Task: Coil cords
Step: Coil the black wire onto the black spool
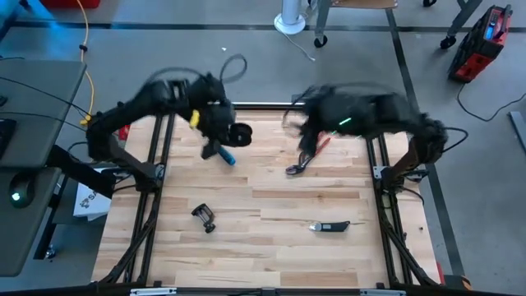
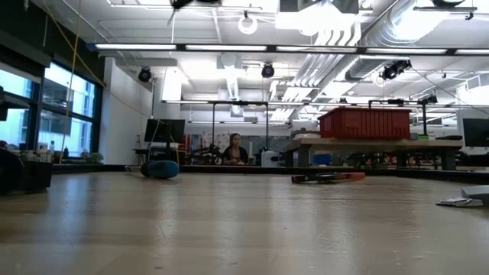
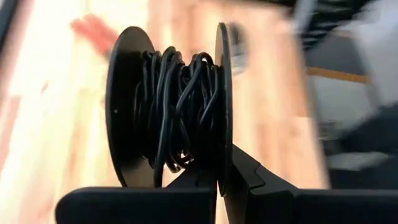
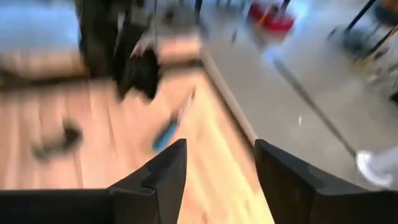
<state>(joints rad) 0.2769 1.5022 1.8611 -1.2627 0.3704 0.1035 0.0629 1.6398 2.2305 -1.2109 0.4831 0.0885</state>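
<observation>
Left gripper (image 3: pixel 221 186) clamped on 1 flange of the small round black plastic reel (image 3: pixel 168 106), dark thin cord (image 3: pixel 174 109) wound on it, upper-centre of high view. Right gripper (image 4: pixel 217 165) open, empty, probably repositioning for another wrap.

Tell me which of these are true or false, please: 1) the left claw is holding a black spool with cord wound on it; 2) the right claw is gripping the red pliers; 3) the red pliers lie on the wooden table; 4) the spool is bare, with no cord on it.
1) True. The left gripper is shut on the reel, pinching one of its discs, with the cord wound around its core.
2) False. The right gripper is open with nothing between its fingers; the red pliers lie apart from it.
3) True. The pliers rest on the table, toward its far side.
4) False. Dark cord fills the reel in untidy loops.
</observation>
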